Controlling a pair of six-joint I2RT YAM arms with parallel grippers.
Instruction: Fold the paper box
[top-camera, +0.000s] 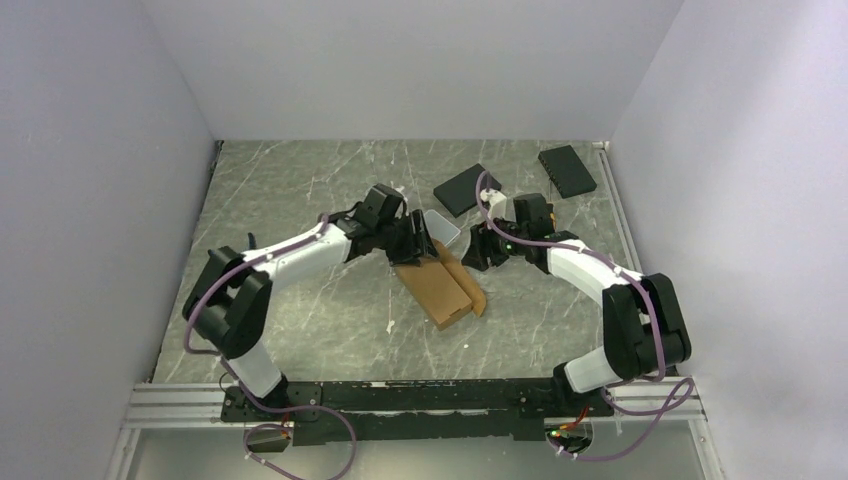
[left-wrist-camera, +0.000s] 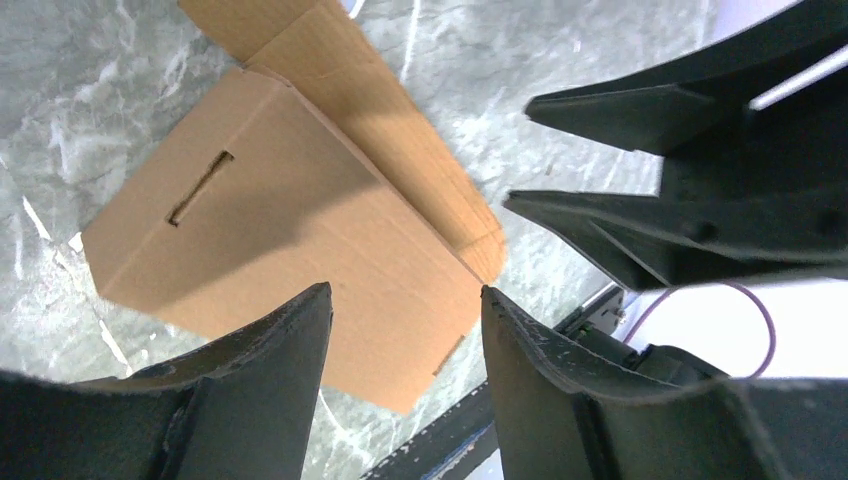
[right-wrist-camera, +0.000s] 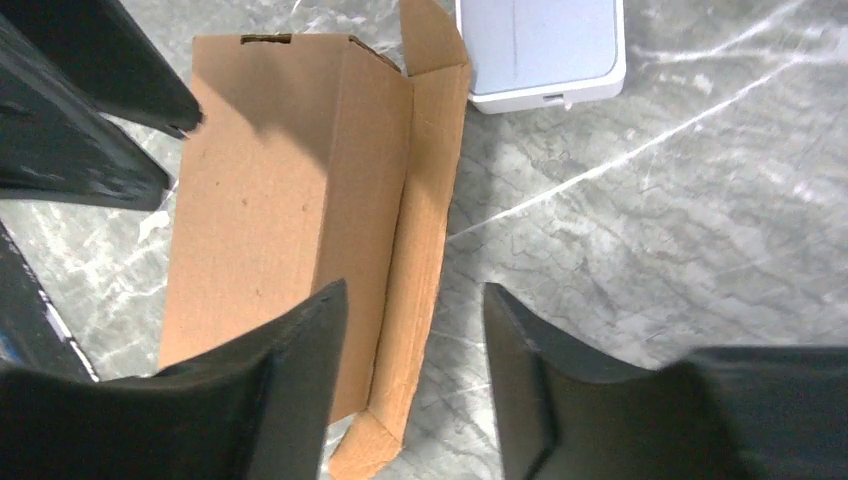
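**Box lies mid-counter between two open tools**

The grey marbled counter (top-camera: 300, 310) carries everything, walled in by plain white panels. Both arms reach in from the near edge toward the middle: the left arm (top-camera: 290, 250) slants in from the left, the right arm (top-camera: 590, 270) bends in from the right.

The box (top-camera: 440, 288) lies at the middle of the counter, its long side angled toward the near right. Its broad top panel has a narrow slot, and one long flap spreads out on the counter along its right side.

Two black slabs rest flat toward the far right, one (top-camera: 467, 189) near the right tool, the other (top-camera: 567, 170) close to the right wall. A white case (top-camera: 443, 228) sits just beyond the box's far end, beside the flap's corner.

The left tool (left-wrist-camera: 405, 292) hangs over the box's far end with its fingers apart and nothing between them. The right tool (right-wrist-camera: 415, 292) is also spread and empty, above the flap's edge.
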